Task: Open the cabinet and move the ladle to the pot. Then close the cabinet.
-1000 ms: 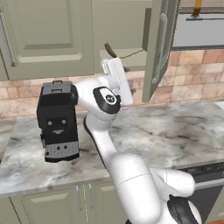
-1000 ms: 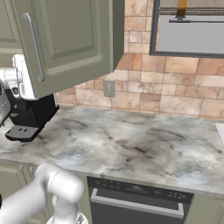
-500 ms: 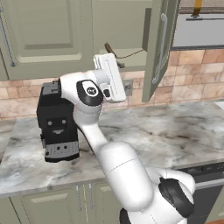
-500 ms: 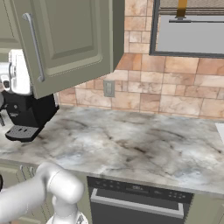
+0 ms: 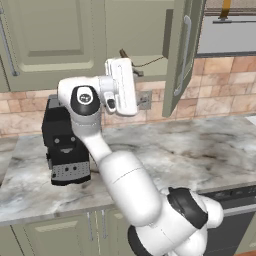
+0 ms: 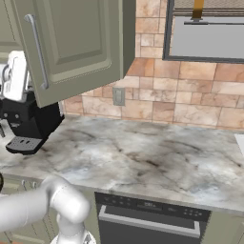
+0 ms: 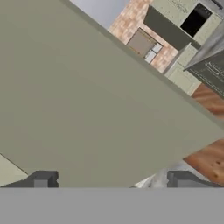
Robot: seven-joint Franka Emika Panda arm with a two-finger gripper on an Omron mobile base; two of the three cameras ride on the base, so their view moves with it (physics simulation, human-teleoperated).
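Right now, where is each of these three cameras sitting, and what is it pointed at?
Left base view: behind the arm, to its left, facing the open cabinet door, the ladle and the coffee machine; the white arm rises from the lower right.
Right base view: behind the arm, to its right, facing the cabinet door, counter and dishwasher; the arm's elbow shows at lower left.
Hand view: on the hand, looking along the claw at a sage-green cabinet surface close up; two dark fingertips show.
Both base views share the door, coffee machine and counter.
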